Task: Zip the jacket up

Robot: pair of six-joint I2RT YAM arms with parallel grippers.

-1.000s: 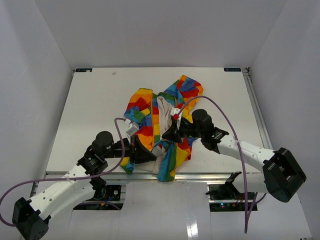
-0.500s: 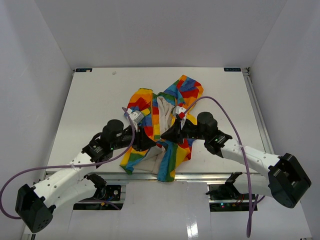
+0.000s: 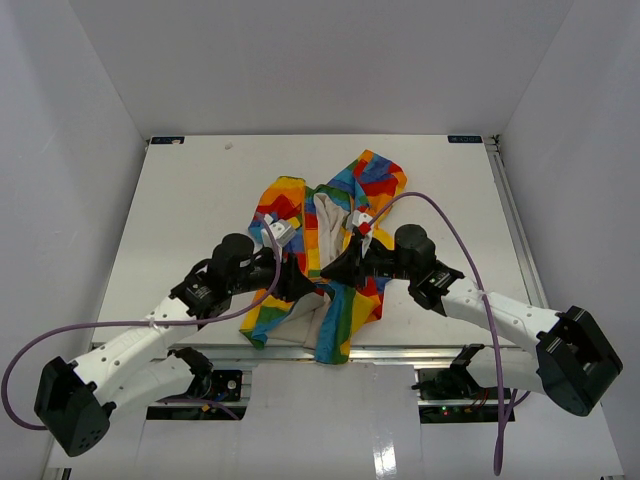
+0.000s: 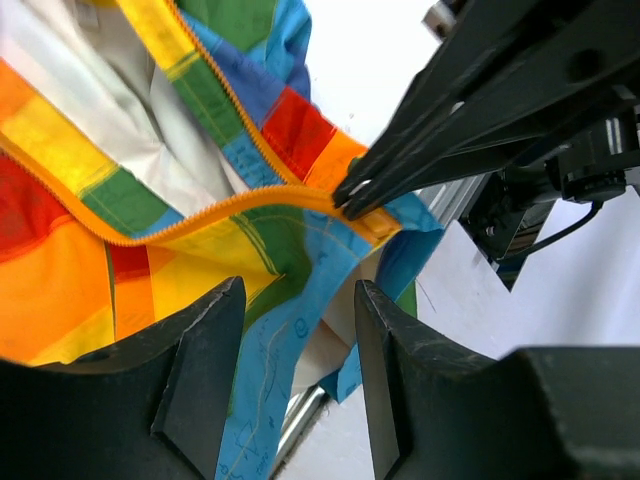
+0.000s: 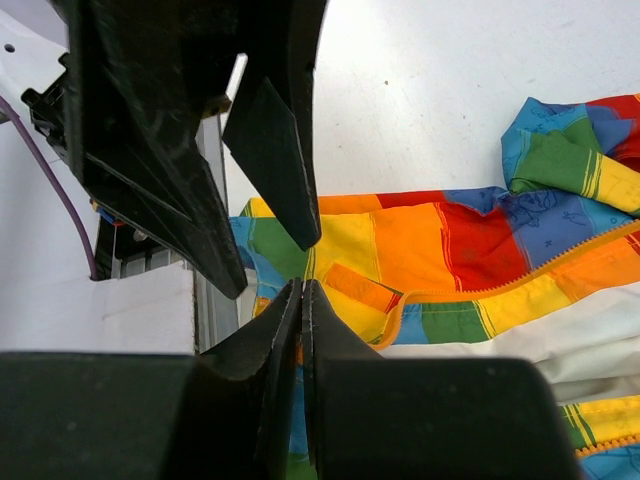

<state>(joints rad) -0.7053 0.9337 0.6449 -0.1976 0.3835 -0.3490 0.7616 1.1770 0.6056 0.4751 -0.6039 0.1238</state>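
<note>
**Jacket [image 3: 325, 225], front open, on the bench [image 3: 170, 230].** It lies about midway between the left and right edges. Its bunched upper part points toward the far edge, and its hem spills over the near edge.

**Hold.** I have the right jaws fully closed on the bottom end of one zipper [image 4: 205, 228] edge, near the hem. I judge that this pinch anchors the foot of the track and keeps it lifted clear of the folds. The left jaws are parted wide and grip nothing. They sit just beside the right pair, over the blue and yellow hem panel, with their tips aimed at the pinched spot. I judge that they are placed to take the mating edge or the slider. I cannot make out the slider in any view.

**Appearance.** The cloth is soft and creased, in blocks of red, orange, yellow, green and blue. The white lining [image 4: 130, 110] is exposed between the two fronts. The yellow-orange zipper tape runs in a slack curve and is not yet joined.
</note>
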